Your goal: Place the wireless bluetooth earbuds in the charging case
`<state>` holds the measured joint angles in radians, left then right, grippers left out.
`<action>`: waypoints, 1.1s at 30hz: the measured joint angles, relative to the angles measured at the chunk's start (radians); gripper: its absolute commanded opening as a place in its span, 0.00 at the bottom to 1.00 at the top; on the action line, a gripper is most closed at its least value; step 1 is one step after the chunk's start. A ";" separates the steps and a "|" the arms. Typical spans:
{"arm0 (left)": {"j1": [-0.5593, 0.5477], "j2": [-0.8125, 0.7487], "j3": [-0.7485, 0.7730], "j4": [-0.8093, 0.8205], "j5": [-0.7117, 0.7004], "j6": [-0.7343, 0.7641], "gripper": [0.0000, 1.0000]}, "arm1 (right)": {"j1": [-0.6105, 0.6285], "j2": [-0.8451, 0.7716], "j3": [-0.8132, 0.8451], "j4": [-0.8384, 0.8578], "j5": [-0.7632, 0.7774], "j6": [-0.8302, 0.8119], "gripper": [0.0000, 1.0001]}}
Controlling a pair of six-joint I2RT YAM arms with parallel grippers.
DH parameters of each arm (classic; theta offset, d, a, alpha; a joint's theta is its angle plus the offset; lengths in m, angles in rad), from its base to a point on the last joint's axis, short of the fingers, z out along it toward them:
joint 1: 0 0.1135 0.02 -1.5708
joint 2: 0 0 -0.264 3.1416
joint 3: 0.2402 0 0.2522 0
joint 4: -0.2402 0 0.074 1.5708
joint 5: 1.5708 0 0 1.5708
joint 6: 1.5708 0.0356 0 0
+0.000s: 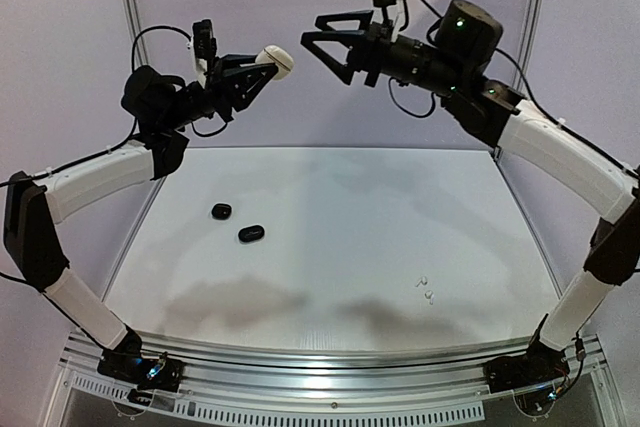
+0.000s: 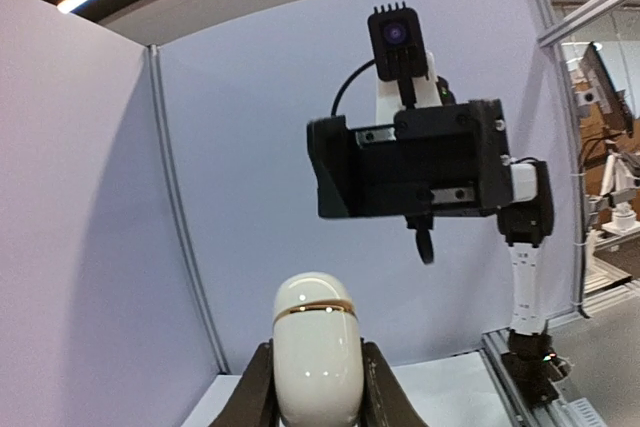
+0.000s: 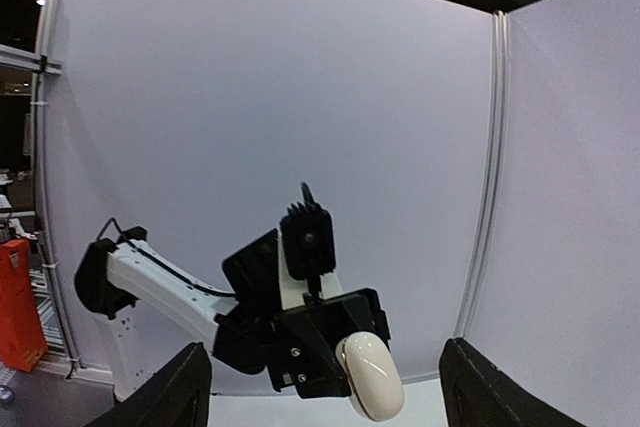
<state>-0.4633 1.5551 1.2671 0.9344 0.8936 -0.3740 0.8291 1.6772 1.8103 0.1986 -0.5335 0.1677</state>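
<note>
**Q:** Where are the earbuds?

**A:** The only ones I can make out are two tiny white earbuds. They lie on the table toward my right near corner, well below both pincers. I cannot find any black ones.

**Q:** And the case?

**A:** The white case is up in the air, clamped by its sides in my left pincer. Its long axis runs out past my fingertips, straight toward my right pincer. The lid sits closed along a gold seam, so whatever is inside stays hidden.

**Q:** What is the right pincer doing?

**A:** It is spread wide with nothing in it, and it faces the case's free end, near it but not touching.

**Q:** So what does the next move turn on?

**A:** I'd say that head-on line-up. The lid has to come open before any earbud goes in, and my right pincer is the free one. The earbuds also lie nearer my right arm.

**Q:** Is anything else down there?

**A:** Two black pebbles sit close together on the left half of the table, well apart from the earbuds. They are probably more cases, but I cannot tell whether they are open or shut.
</note>
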 measured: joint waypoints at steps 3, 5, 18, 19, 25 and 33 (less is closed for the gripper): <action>0.000 -0.001 0.000 0.047 0.063 -0.073 0.00 | -0.001 -0.049 0.011 -0.059 -0.043 -0.053 0.62; 0.000 -0.002 0.000 0.067 0.092 -0.109 0.00 | -0.001 -0.051 0.022 -0.087 -0.061 -0.068 0.56; -0.014 -0.011 -0.005 0.093 0.173 -0.170 0.00 | 0.009 0.116 0.108 -0.309 -0.087 -0.100 0.43; -0.014 -0.010 -0.005 0.092 0.172 -0.170 0.00 | 0.011 0.117 0.113 -0.314 -0.092 -0.101 0.41; -0.020 -0.011 -0.005 0.084 0.174 -0.169 0.00 | 0.018 0.117 0.134 -0.322 -0.105 -0.109 0.38; -0.021 -0.010 0.000 0.072 0.174 -0.170 0.00 | 0.022 0.129 0.169 -0.356 -0.122 -0.124 0.16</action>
<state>-0.4843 1.5448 1.2671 1.0061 1.0672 -0.5438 0.8513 1.8065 1.9793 -0.1574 -0.6552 0.0441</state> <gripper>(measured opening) 0.225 0.220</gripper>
